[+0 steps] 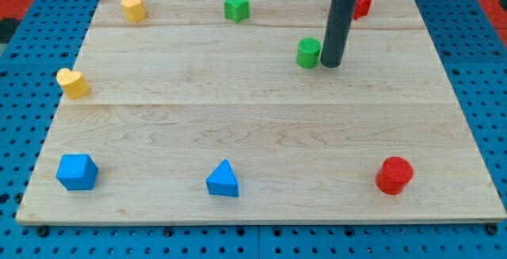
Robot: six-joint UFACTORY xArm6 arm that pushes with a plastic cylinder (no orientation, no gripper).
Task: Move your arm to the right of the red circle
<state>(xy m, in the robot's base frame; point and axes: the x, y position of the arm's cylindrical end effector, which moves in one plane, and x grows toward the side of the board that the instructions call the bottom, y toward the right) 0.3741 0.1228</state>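
My tip (330, 63) rests on the wooden board (261, 140) in its top-right quarter, just to the view's right of the green cylinder (308, 53); it is a bare rod, holding nothing. The red cylinder (394, 175) stands near the bottom-right corner, well apart from the tip. Another red block (363, 5), shape unclear, sits at the top edge, partly hidden behind the rod.

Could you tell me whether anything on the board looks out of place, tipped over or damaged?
Nothing stands out. All the blocks sit flat and apart on the board, none damaged. My tip rests just to the view's right of the green cylinder, and the rod partly hides a red block near the top edge. The red circle sits bottom right.
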